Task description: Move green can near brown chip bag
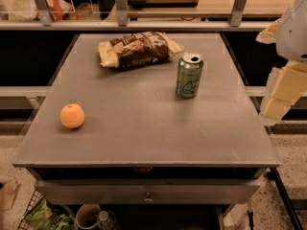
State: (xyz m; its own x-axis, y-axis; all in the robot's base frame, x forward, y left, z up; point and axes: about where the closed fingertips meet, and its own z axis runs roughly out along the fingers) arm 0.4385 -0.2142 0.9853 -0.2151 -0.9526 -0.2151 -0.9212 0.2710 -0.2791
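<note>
Gripper [280, 95] is seen hanging off the right edge of the grey table [144, 138], well apart from everything on it. It's spread wide open. The green can [190, 75] is stood upright toward the back right, near the brown chip bag [139, 48] but not touching it. The bag is laid flat at the back centre. An orange [72, 116] is sat alone near the front left.

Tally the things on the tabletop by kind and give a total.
Chip bags: 1, the brown chip bag
Cans: 1, the green can
Fruit: 1, the orange
Total: 3
The gripper is beyond the right edge of the table, touching none of them.
</note>
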